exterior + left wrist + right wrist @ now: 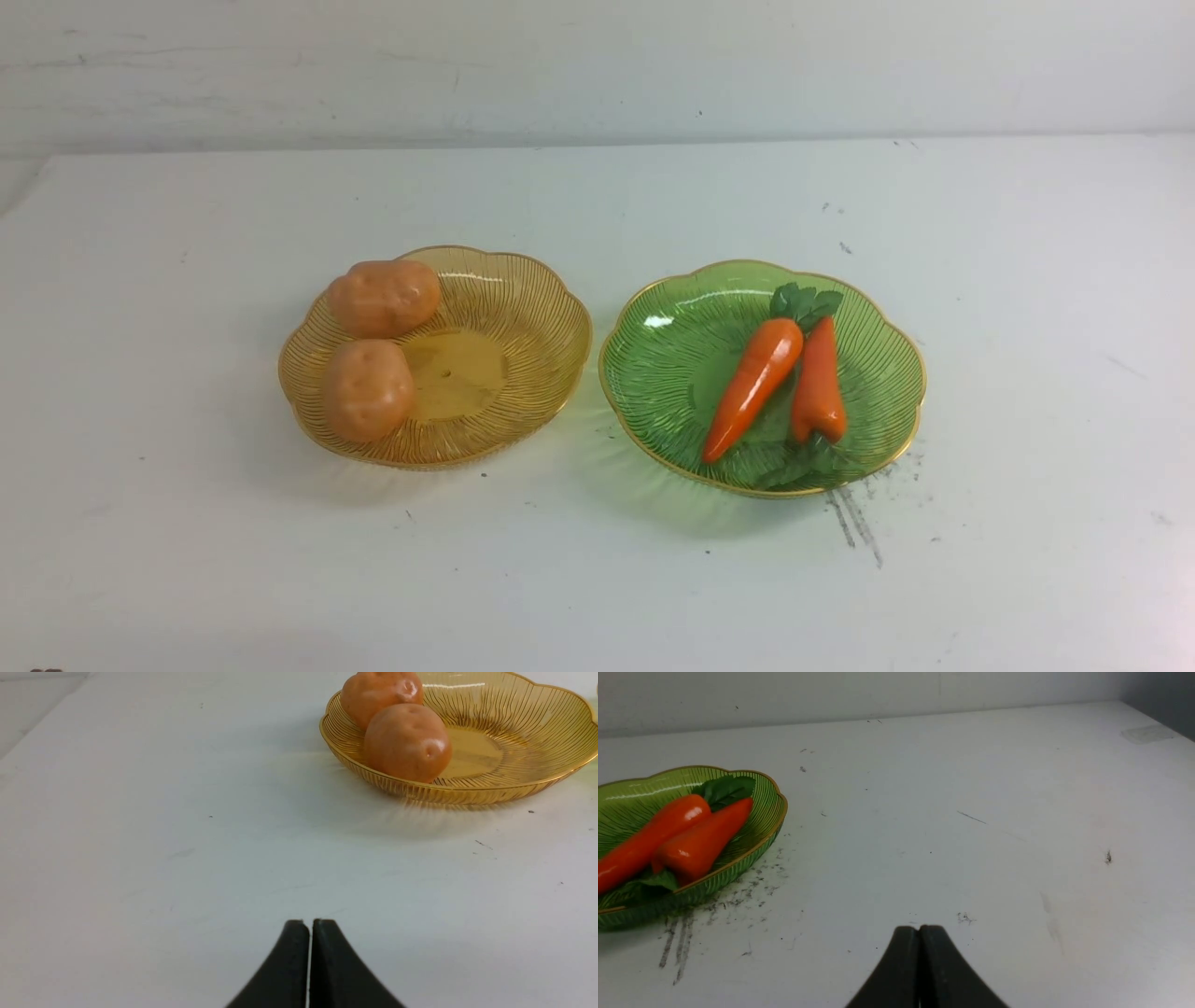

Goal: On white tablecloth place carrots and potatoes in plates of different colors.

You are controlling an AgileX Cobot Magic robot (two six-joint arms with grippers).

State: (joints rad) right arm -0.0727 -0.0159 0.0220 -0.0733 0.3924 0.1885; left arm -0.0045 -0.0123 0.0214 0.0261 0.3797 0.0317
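Both potatoes (385, 299) sit in the amber plate (549, 373), toward its left side, and both carrots (754, 390) lie in the green plate (644, 411), so the sorting looks finished and the coming move, if any, is probably none toward the food; the left gripper (310, 924) is nearer the amber plate, which lies beyond its fingertips and to the robot's right of them; the right gripper (920, 930) is nearer the green plate, which lies beyond its fingertips and to the robot's left; each pair of fingers is closed with nothing held, well apart from the food; one carrot's long axis slants, its tip toward the robot and leftward, while the other points its tip away, its thick end nearer the robot; the front view alone gives both plates whole and the gap between them, yet shows neither pair of fingertips, which only the wrist views reveal.
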